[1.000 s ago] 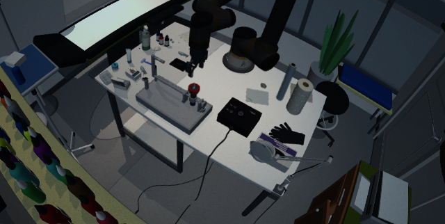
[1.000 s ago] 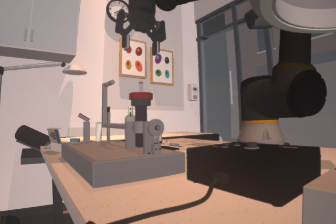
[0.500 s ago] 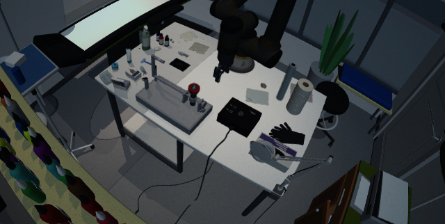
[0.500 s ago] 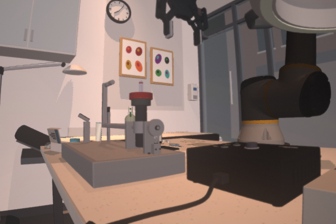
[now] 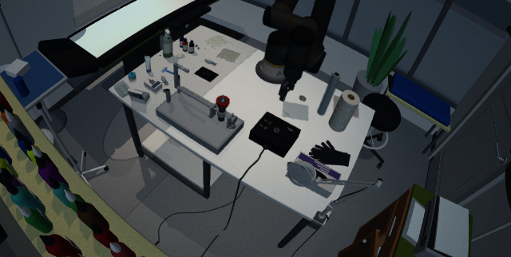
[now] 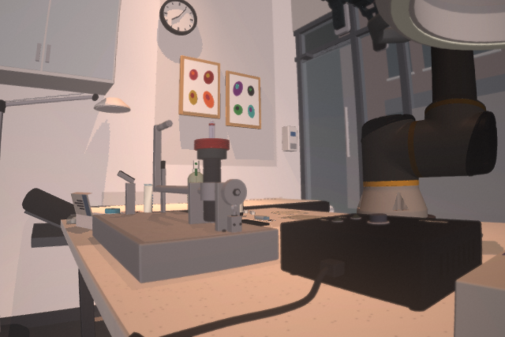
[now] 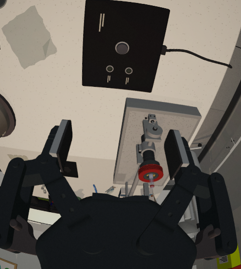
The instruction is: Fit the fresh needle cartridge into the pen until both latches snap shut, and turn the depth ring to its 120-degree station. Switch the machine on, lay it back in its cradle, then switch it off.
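Observation:
My gripper hangs open and empty high above the white table, near the arm's base and well to the right of the grey fixture plate. On that plate the pen stands upright in its clamp, its red depth ring on top. A clear needle cartridge sticks up from the ring. The black power box with its knob and two buttons lies between the plate and the gripper. A cable runs from it off the front edge.
Behind the plate lie small bottles, a green bottle and tools on the table's far left. A grey cloth, a tube and a paper roll stand right of the gripper. Black gloves and a magnifier lamp sit near the front edge.

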